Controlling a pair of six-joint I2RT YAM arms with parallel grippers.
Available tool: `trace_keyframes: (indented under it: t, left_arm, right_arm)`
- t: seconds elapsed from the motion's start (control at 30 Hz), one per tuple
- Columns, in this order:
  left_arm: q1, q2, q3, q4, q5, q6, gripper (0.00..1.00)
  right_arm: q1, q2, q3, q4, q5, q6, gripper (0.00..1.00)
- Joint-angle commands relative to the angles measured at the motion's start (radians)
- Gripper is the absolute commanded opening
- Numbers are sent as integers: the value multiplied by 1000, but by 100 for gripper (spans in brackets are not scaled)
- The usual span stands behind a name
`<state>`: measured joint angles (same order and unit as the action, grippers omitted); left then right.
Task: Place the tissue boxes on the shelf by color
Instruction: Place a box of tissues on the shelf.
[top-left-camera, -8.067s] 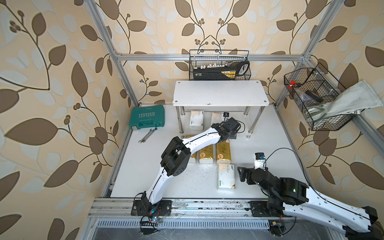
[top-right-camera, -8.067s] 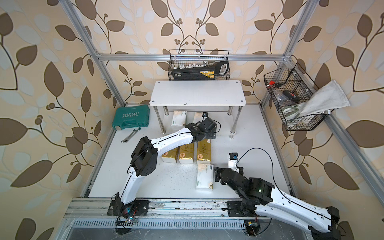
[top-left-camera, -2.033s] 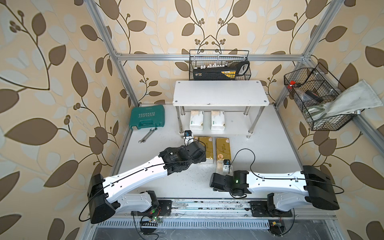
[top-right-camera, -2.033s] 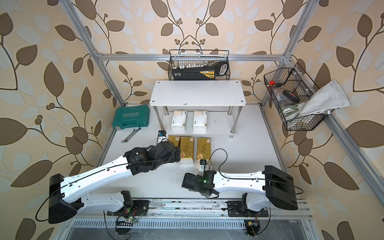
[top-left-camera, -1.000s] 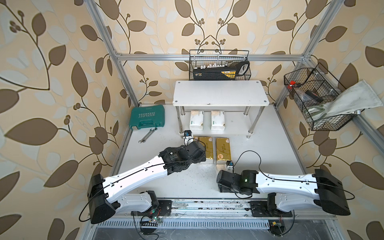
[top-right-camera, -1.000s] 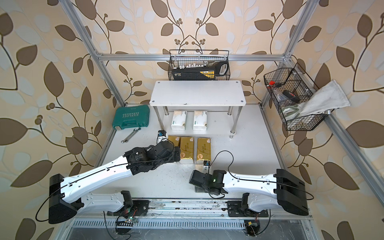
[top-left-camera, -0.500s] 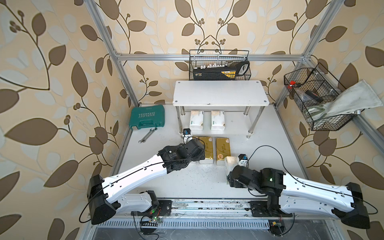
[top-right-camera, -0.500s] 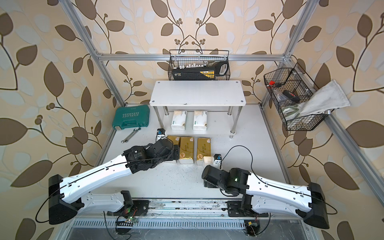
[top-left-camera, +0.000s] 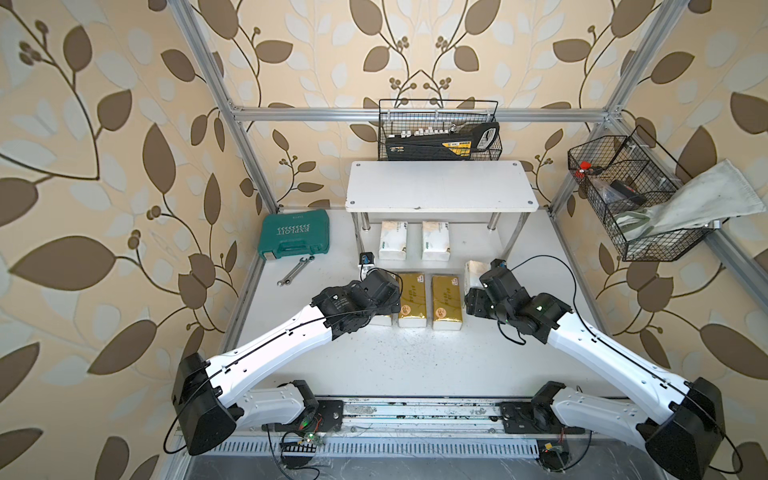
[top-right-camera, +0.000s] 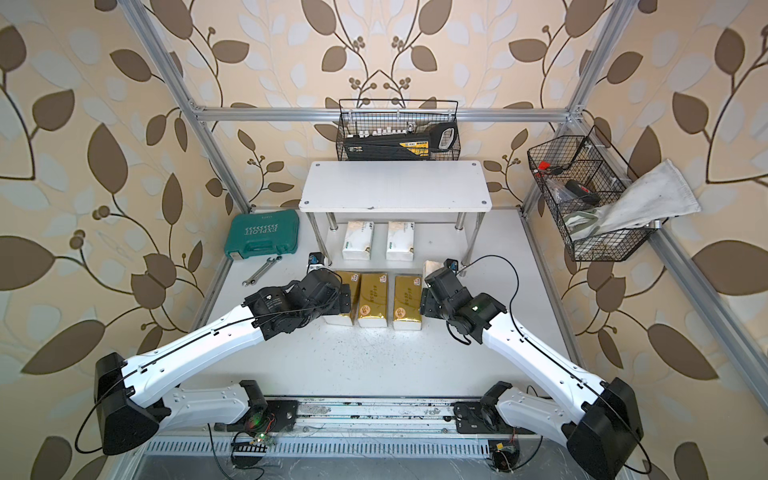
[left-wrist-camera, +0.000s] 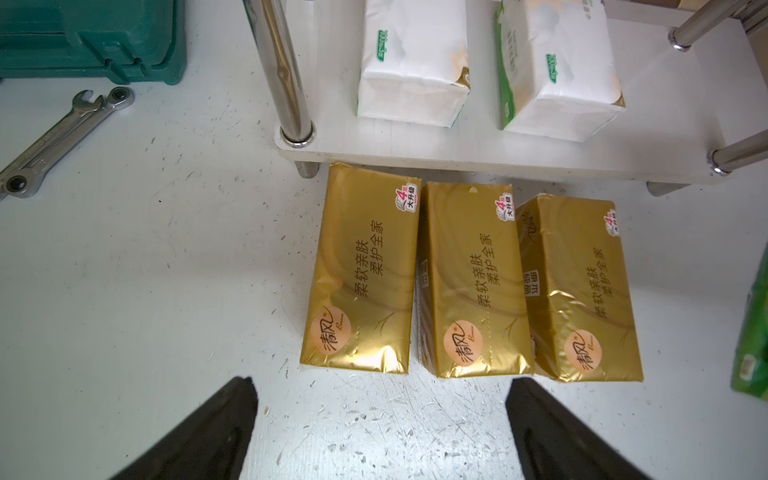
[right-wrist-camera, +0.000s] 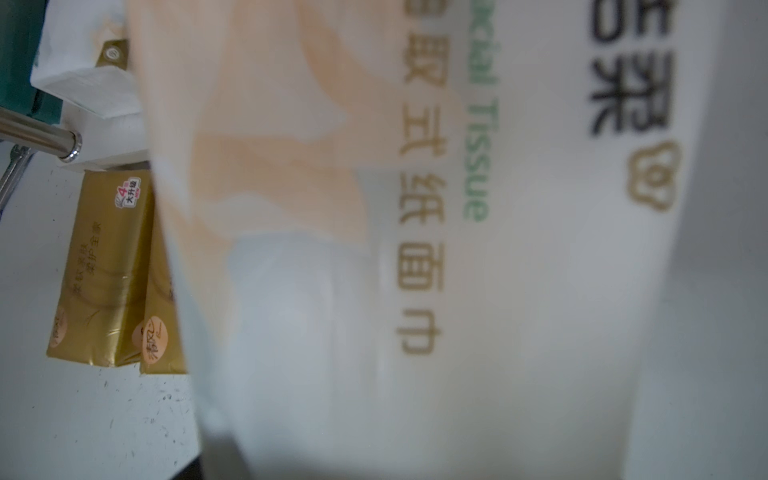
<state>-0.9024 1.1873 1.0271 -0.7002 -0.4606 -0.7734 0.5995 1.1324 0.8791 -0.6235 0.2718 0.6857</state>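
Now: your right jaws clench the third white pack (top-left-camera: 472, 269); next, seat it on the shelf (top-left-camera: 440, 187) beside the two white packs (top-left-camera: 392, 245). Left jaws released.

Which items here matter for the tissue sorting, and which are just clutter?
Job: three gold packs, two shelved white packs, held white pack, shelf.
Clutter: teal tool case, wrench, back wire basket, side wire basket, cloth.

Two tissue packs (top-left-camera: 392, 245) lie on the shelf's lower board (left-wrist-camera: 478, 149), three others (top-left-camera: 411, 299) before it.
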Motion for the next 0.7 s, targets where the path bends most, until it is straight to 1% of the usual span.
trace_keyframes:
  t: [0.0, 0.3, 0.43, 0.67]
  left_arm:
    - [10, -23, -12, 31, 16, 30, 99]
    - [10, -18, -22, 31, 26, 25, 99]
    - [11, -16, -25, 31, 32, 18, 99]
    - [10, -21, -26, 19, 36, 11, 99]
  right_arm:
    - [-29, 42, 48, 113, 0, -129, 73]
    - [-121, 195, 90, 251, 1, -222, 73]
    - [-157, 261, 116, 307, -6, -232, 73]
    - [-186, 387, 178, 355, -5, -254, 73]
